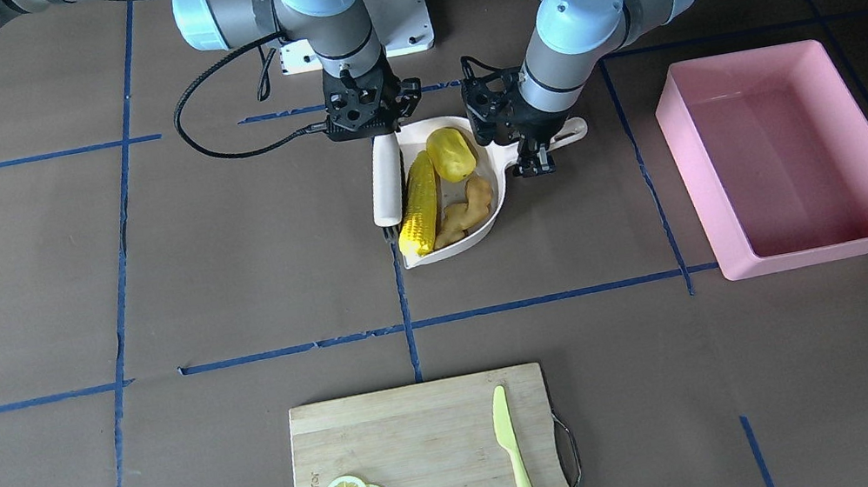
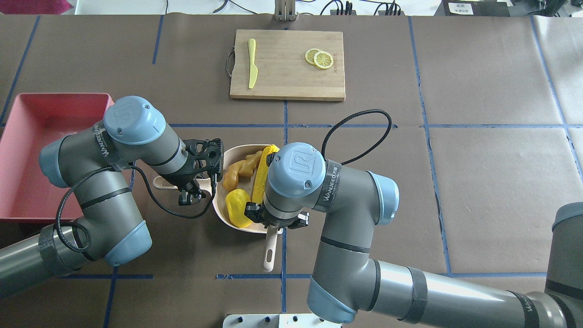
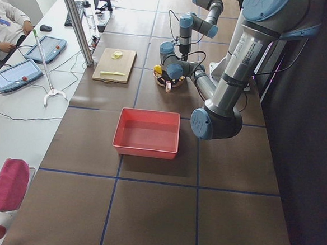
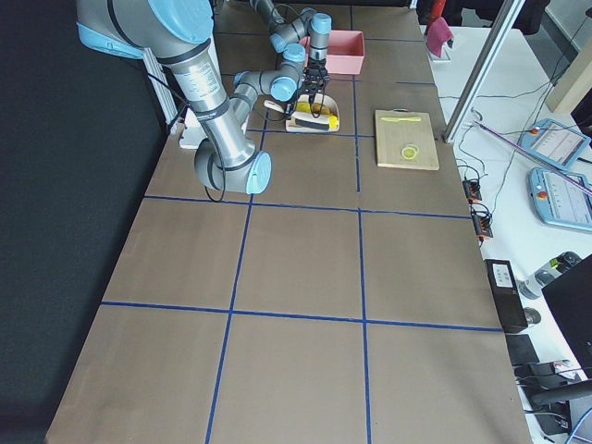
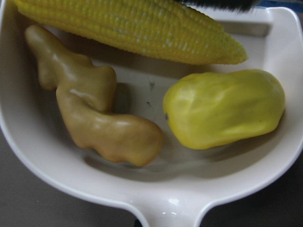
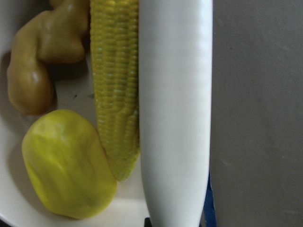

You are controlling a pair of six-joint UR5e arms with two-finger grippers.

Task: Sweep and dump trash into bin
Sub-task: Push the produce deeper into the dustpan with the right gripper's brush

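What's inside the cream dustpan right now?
A corn cob, a yellow oval lump and a ginger root. The white brush handle beside the corn hides that edge of the dustpan.

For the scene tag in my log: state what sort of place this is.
Most likely a robotics lab workcell, not a kitchen: two arms work at a table gridded with blue tape, teach pendants lie on the side desk, and the food in the dustpan is toy.

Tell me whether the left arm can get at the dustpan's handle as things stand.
Likely yes: the left gripper sits right at the dustpan handle with nothing between; the brush lies along the pan's opposite side.
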